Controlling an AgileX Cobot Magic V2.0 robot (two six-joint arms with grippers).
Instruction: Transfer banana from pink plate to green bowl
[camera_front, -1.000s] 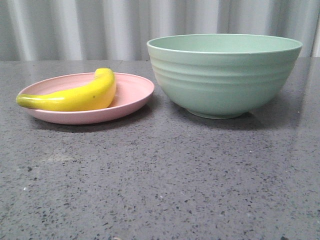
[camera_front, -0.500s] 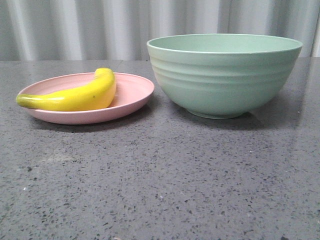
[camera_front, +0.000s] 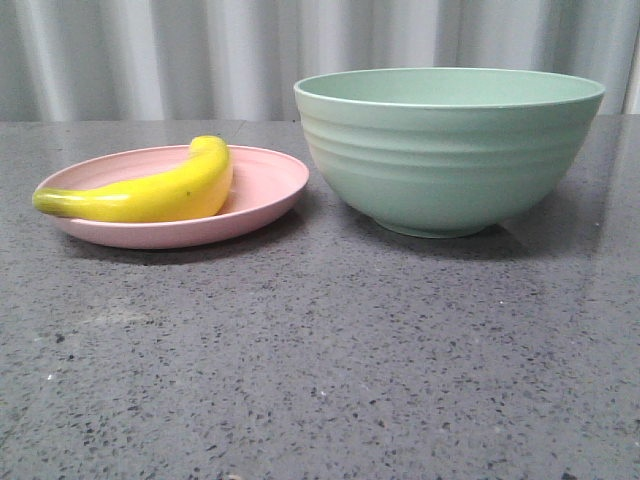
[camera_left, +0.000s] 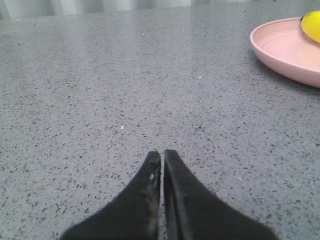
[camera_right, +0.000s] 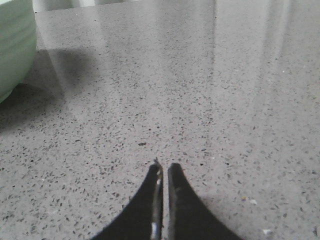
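Black fingers of the left gripper (camera_left: 161, 156) lie pressed together, only a hairline seam between them, nothing caught there; they hang low over the speckled grey stone table (camera_left: 100, 100), well apart from the pink plate (camera_left: 280, 50), whose rim and shallow inner rings show at the edge of the left wrist view; a yellow end of the banana (camera_left: 312, 25) shows on that plate. Black also are the fingers of the right gripper (camera_right: 164, 167), drawn together with a thin slit between them and empty; they sit just above the same table, and at the edge of the right wrist view rises the ridged outer wall of the green bowl (camera_right: 15, 45), casting a soft shadow on the stone beside it.

From the front view neither arm is seen; the banana (camera_front: 150, 190) rests on the pink plate (camera_front: 265, 190), curved, its greenish stem end reaching out to the plate's left rim, its other end lifted toward the far rim; it lies across the left and middle of the plate, the right part of the plate bare. The green bowl (camera_front: 450, 160) stands upright just beside the plate on its right, much taller than it, the two rims near but whether touching cannot be told; pale pleated curtain (camera_front: 150, 50) hangs behind the table.
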